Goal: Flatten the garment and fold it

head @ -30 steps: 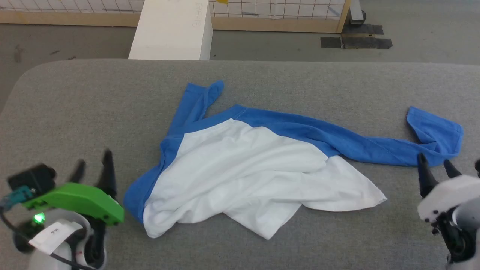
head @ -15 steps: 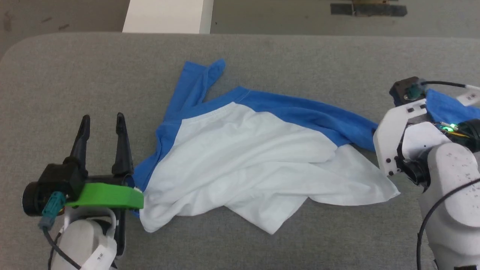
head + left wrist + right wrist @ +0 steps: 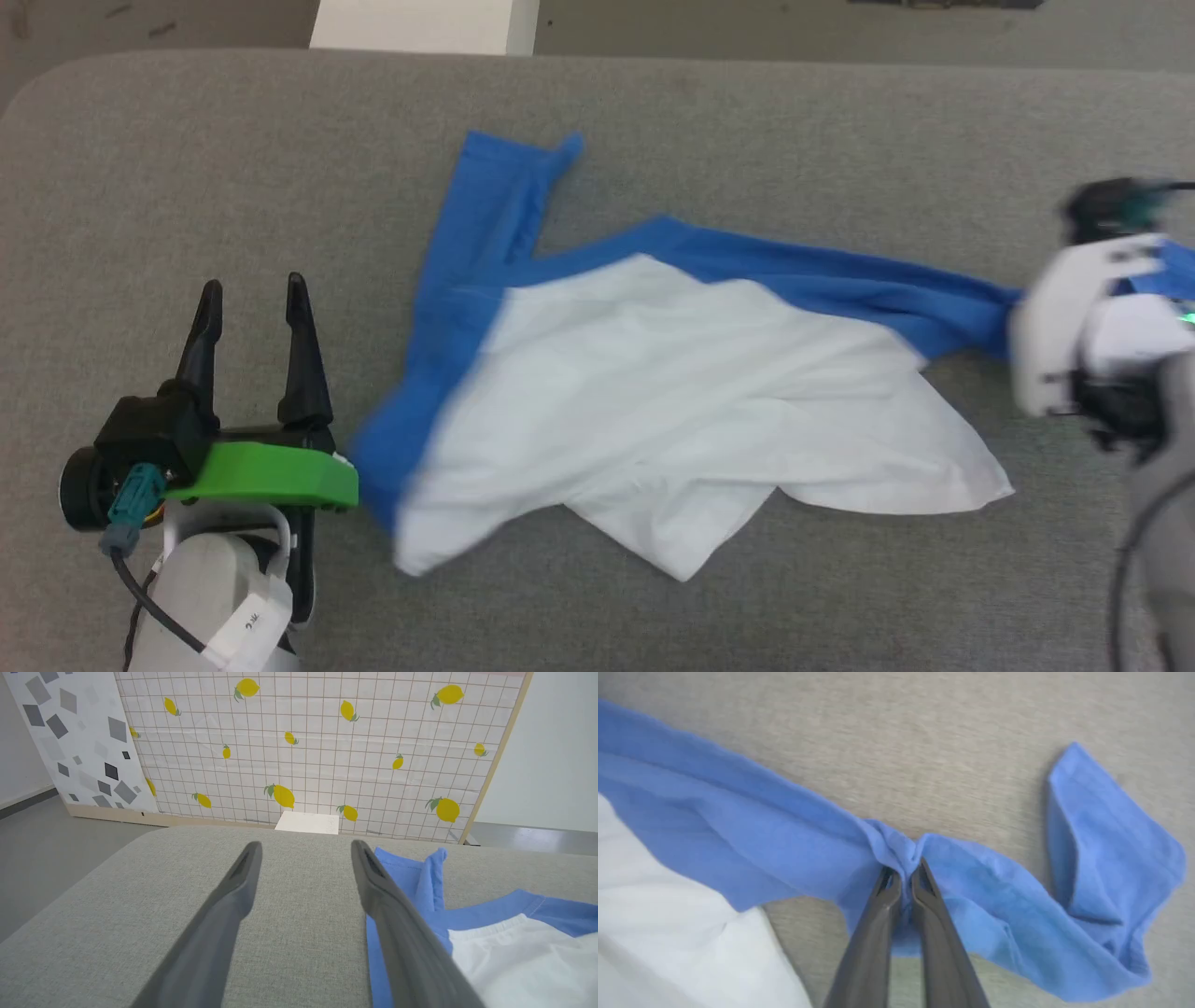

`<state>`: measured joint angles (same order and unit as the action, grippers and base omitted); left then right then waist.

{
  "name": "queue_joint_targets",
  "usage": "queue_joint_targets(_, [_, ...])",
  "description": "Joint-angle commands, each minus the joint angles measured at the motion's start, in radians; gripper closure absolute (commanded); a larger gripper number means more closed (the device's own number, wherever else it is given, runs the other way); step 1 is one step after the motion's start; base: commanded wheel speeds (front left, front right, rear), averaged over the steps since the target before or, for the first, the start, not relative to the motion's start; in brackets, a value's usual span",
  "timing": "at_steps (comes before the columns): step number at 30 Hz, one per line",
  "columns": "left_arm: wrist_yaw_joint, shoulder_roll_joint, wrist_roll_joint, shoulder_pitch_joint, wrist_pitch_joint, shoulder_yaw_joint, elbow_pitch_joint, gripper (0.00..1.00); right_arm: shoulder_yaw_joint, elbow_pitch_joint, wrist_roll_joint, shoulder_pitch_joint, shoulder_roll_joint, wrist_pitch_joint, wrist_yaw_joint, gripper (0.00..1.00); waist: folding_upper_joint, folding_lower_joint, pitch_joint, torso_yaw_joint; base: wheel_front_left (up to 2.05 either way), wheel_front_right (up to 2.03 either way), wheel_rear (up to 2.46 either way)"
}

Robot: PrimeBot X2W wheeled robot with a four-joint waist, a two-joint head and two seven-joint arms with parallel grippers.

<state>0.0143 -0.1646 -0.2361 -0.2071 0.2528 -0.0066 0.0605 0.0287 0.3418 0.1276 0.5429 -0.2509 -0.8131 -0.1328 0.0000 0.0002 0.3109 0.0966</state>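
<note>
The right jaws are pressed almost together on the shirt (image 3: 672,392), pinching a gathered fold of one blue sleeve (image 3: 784,826) between the two dark fingers (image 3: 873,942). The cloth puckers right at their tips. To the left of the right jaws the sleeve runs off toward the white body (image 3: 668,905). To their right it carries on to a loose, folded-over cuff end (image 3: 1111,858) lying on the grey cloth-covered counter (image 3: 747,103). In the head view this sleeve is drawn out as a long band that ends at the blurred white wrist casing (image 3: 1055,327) behind the right jaws, and the fingers themselves are hidden there.

The left jaws stand wide open and hold nothing. Their fingers (image 3: 219,933) point across bare counter, well above it. The shirt lies just to the right of the left jaws, with its blue side edge close to the nearer finger. The second sleeve (image 3: 499,205) stretches ahead and to the right of the fingertips, doubled over on itself.

The white body lies creased between the two sets of jaws. One hem corner (image 3: 980,485) points toward the right jaws' side and another (image 3: 686,560) toward the near edge of the counter. Past the far edge, ahead of the left jaws, stand a white block (image 3: 307,822) and a gridded panel printed with lemons (image 3: 317,746)
</note>
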Motion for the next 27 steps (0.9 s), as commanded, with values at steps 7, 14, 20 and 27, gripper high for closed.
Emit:
queue_joint_targets(7, [0.001,0.004,-0.007,0.01,0.008,0.003,0.011,0.0,0.349,-0.079,-0.077,-0.146,-0.051,-0.03,0.002,1.0,0.0,-0.0002,-0.079,-0.054,0.0,0.0,0.0])
queue_joint_targets(14, [0.002,0.0,-0.021,0.039,-0.007,0.003,0.018,0.0,0.479,-0.175,-0.098,-0.225,0.07,0.057,0.002,0.0,0.0,-0.0002,-0.114,-0.082,0.0,0.0,0.0])
queue_joint_targets(20, [-0.014,0.003,-0.048,0.048,-0.09,-0.023,-0.031,0.0,0.494,-0.291,-0.027,-0.249,0.165,0.311,0.002,0.0,0.0,-0.0002,-0.159,-0.098,0.0,0.0,0.0])
queue_joint_targets(27, [-0.117,-0.011,-0.087,0.044,-0.472,-0.255,-0.106,0.0,0.453,-0.319,0.03,-0.363,0.198,0.377,0.002,0.0,0.0,-0.0002,-0.173,-0.127,0.0,0.0,0.0])
